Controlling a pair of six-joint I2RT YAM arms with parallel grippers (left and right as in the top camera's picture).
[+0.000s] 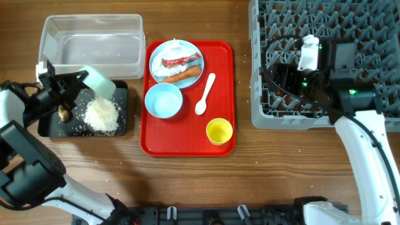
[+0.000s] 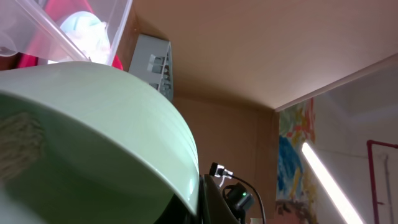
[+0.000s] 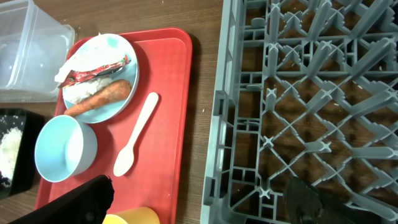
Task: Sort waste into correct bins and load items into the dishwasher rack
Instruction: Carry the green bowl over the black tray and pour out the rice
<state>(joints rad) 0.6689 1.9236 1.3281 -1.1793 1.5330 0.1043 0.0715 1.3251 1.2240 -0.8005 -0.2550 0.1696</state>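
Observation:
My left gripper (image 1: pixel 80 82) is shut on the rim of a pale bowl (image 1: pixel 100 80), tipped over the black tray (image 1: pixel 122 89). A rice pile (image 1: pixel 102 115) and a brown lump (image 1: pixel 63 114) lie in that tray. In the left wrist view the bowl (image 2: pixel 93 137) fills the lower left of the frame. The blue plate (image 1: pixel 192 49) holds the wrapper (image 1: pixel 180 60), the carrot (image 1: pixel 186 75) and tissue. The second bowl (image 1: pixel 164 100), spoon (image 1: pixel 205 94) and yellow cup (image 1: pixel 219 131) sit on the red tray (image 1: pixel 187 140). My right gripper (image 3: pixel 199 205) is open and empty over the rack's (image 1: pixel 362 25) left edge.
The clear tub (image 1: pixel 94 20) stands behind the black tray and looks empty. The red tray lies between the bins and the rack. Scattered rice grains lie on the black tray around the pile. Bare wooden table runs along the front.

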